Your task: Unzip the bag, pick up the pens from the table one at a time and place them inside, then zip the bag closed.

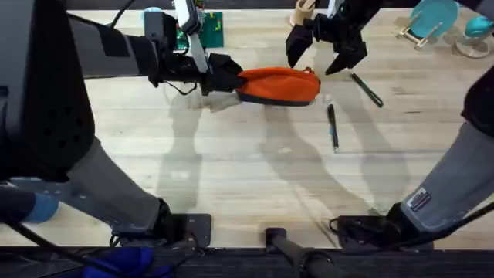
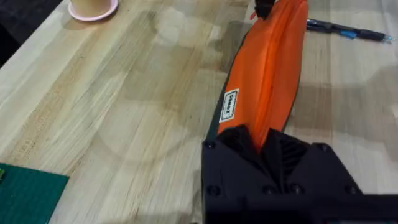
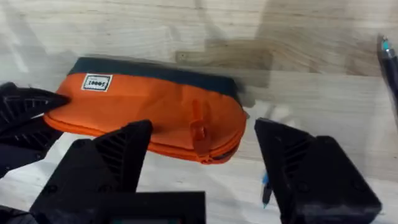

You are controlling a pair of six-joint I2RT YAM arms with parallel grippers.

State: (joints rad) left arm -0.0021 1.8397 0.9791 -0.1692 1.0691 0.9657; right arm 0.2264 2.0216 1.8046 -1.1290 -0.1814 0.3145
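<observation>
The orange bag (image 1: 279,84) with a navy bottom band is held up off the table (image 1: 231,162) at centre back, zipper shut. My left gripper (image 1: 225,77) is shut on the bag's left end; the left wrist view shows the black fingers (image 2: 239,144) pinching the orange fabric (image 2: 267,68). Above the bag's right end my right gripper (image 1: 318,54) hangs open, its fingers (image 3: 121,152) spread either side of the zipper pull tab (image 3: 199,132) without touching it. One pen (image 1: 333,127) lies in front of the bag's right end. A second pen (image 1: 367,89) lies to the right.
A green mat (image 1: 207,29) lies at the back left, behind the left arm. A pink-based cup (image 2: 92,7) stands further along the table. Blue and clear objects (image 1: 436,22) sit at the back right. Bare wood stretches across the front.
</observation>
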